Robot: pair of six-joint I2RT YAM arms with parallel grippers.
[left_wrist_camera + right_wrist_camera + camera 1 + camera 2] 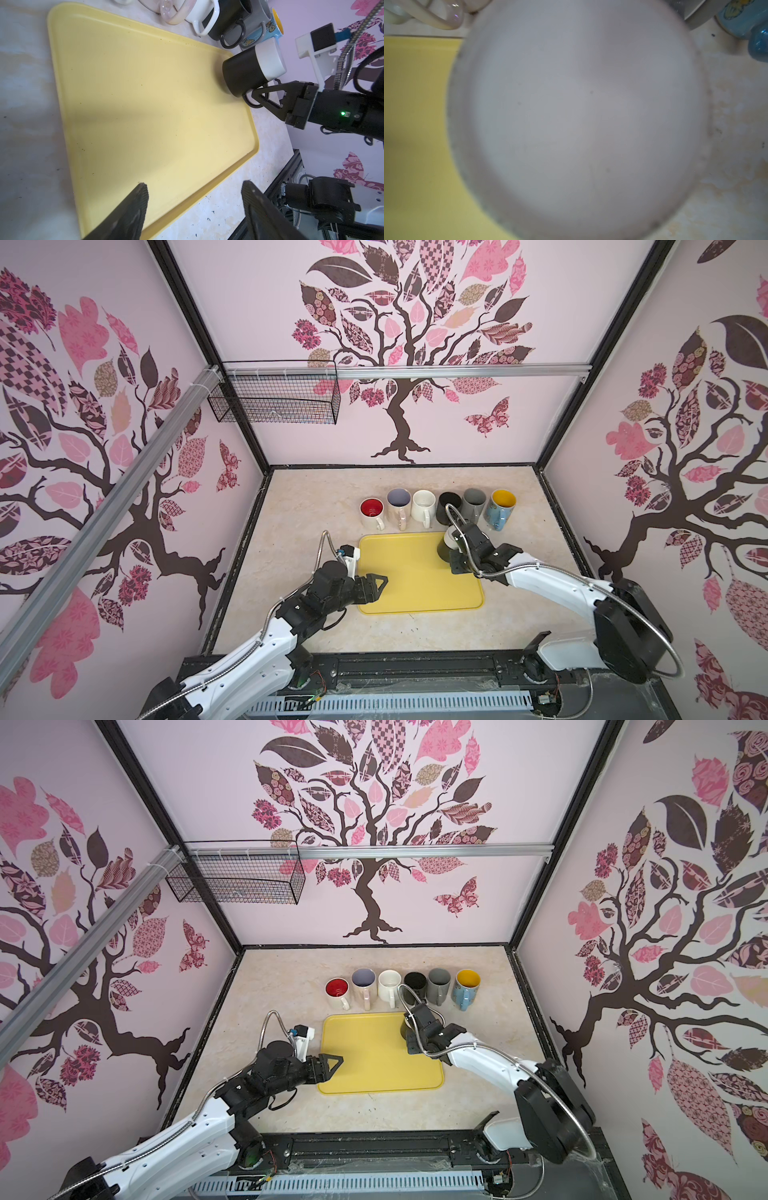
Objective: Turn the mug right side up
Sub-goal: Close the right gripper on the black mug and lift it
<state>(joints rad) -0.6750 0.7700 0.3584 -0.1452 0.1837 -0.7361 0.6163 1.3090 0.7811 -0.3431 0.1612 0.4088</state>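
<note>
I see one yellow tray (415, 580) on the table (307, 506), and it carries one thing: the mug (443, 552). It stands mouth down on the tray's far right corner, black wall below and white base on top. That base fills my right wrist view, blurred. The right end effector (256, 96) has its jaws together on the mug's handle. The left end effector (381, 583) hangs over the tray's near left edge, jaws apart above bare tray. Just beyond the tray's far edge, six more mugs stand upright in one row, handles towards the tray: red-lined mug (371, 508), lilac-lined mug (399, 499), white mug (423, 502), black mug (449, 504), grey mug (473, 499) and blue mug (502, 506), which is yellow inside. One wire basket (274, 402) hangs on the back wall, high beyond the tray's far left corner; I cannot tell what is in it
</note>
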